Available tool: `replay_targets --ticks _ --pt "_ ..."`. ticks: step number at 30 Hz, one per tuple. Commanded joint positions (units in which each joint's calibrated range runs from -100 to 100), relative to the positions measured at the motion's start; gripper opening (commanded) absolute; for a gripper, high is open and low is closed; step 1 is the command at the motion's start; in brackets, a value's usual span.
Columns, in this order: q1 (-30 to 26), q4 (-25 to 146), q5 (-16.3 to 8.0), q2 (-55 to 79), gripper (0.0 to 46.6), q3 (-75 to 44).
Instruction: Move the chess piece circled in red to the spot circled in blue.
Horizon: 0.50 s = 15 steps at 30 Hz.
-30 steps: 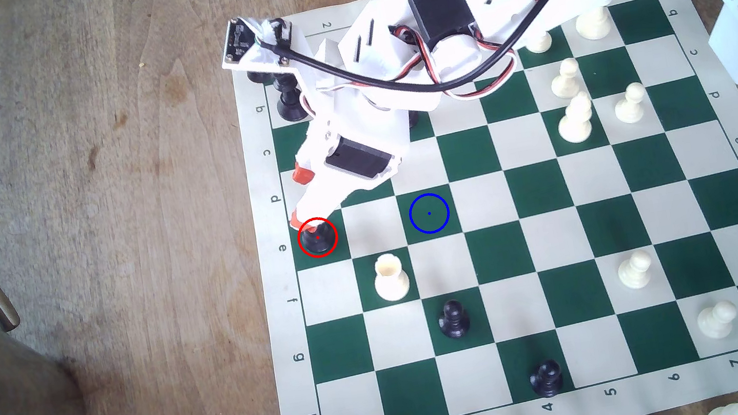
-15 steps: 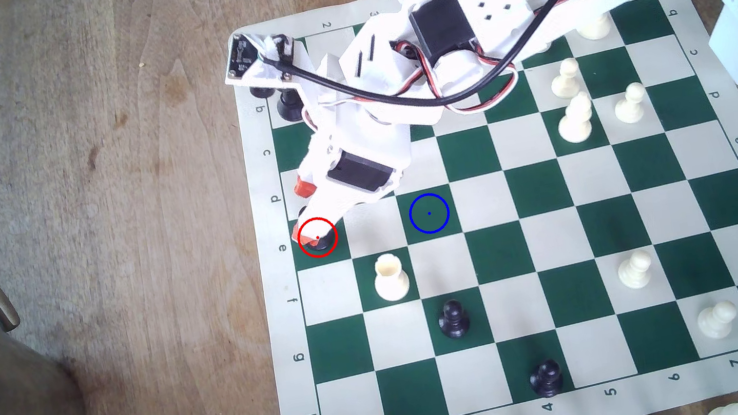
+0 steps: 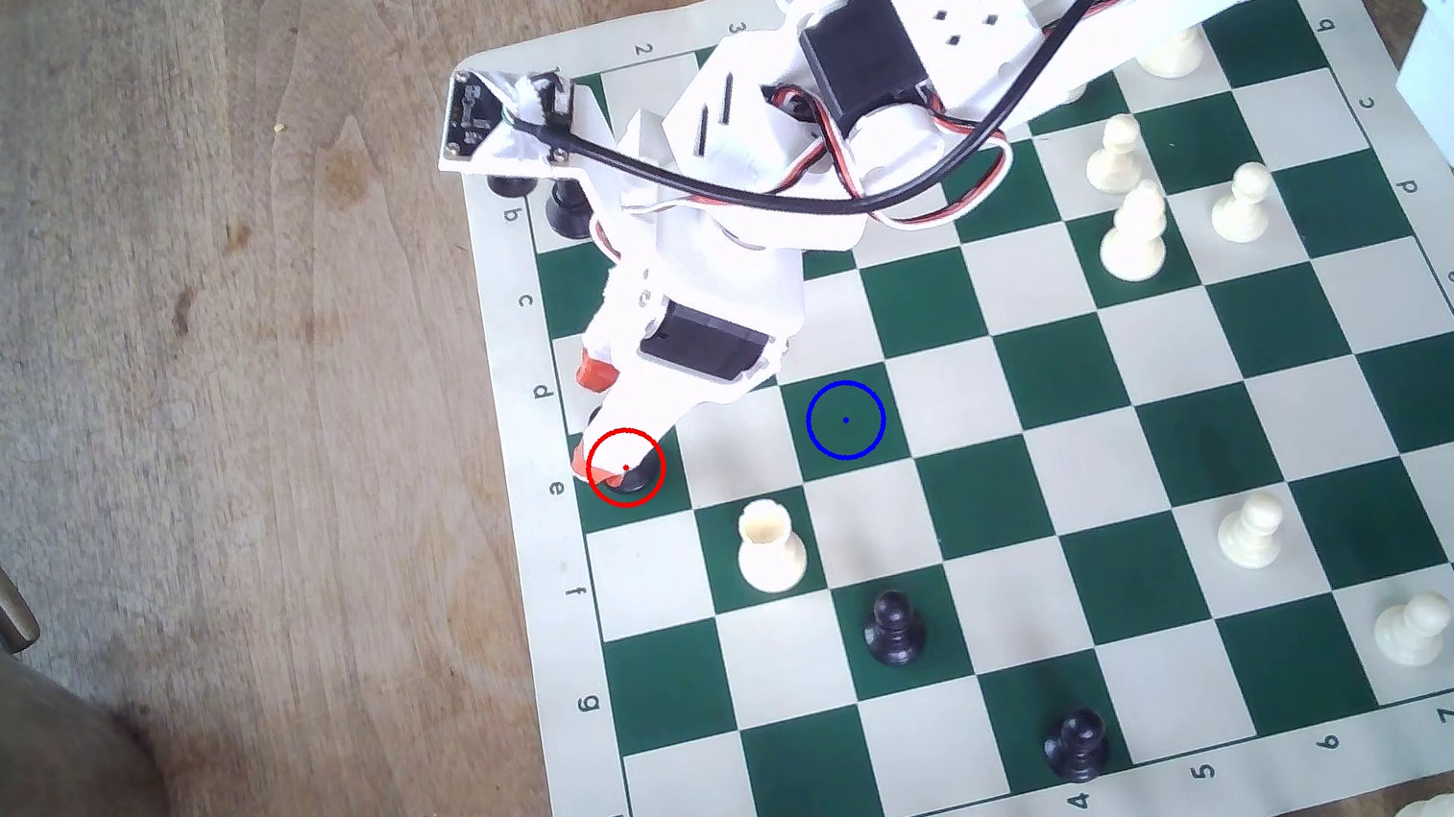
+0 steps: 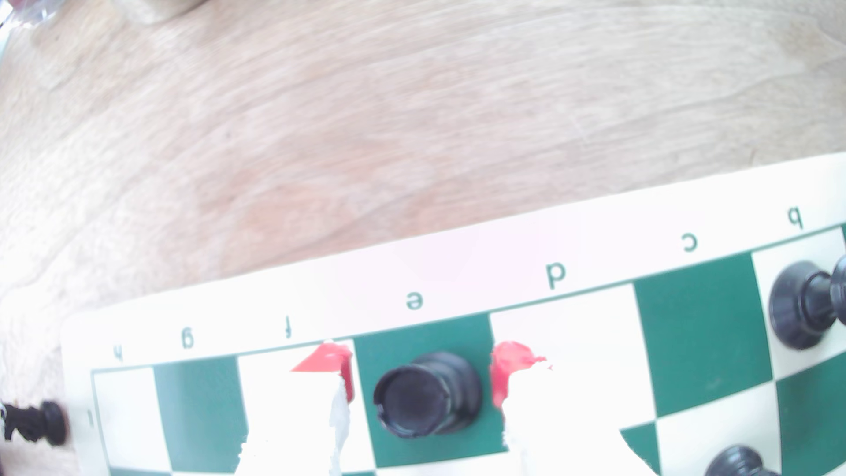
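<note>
Two red-tipped fingers [image 4: 501, 375] of the gripper [image 4: 419, 380] stand apart, one on either side of the black rook [image 4: 425, 393], with a gap visible on each side. The rook stands upright on green square e1, inside the red ring [image 3: 626, 467]. The blue-ringed square [image 3: 846, 420] lies at three o'clock from it in the exterior view, one cream square between. A cream rook [image 3: 768, 548] stands at four o'clock.

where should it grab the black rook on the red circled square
Grip the black rook on its straight round body just under the flat top, from above, one finger on each side. The open gripper already straddles it, and the squares directly beside it are free.
</note>
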Motion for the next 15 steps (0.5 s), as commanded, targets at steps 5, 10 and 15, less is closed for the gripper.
replay_targets --ticks 5,10,15 --pt "-0.6 -0.2 -0.4 -1.6 15.8 -3.5" --pt "-0.8 -0.2 -0.4 -1.0 15.3 -3.5" --pt "-0.8 -0.3 -0.4 -0.9 14.0 -3.5"
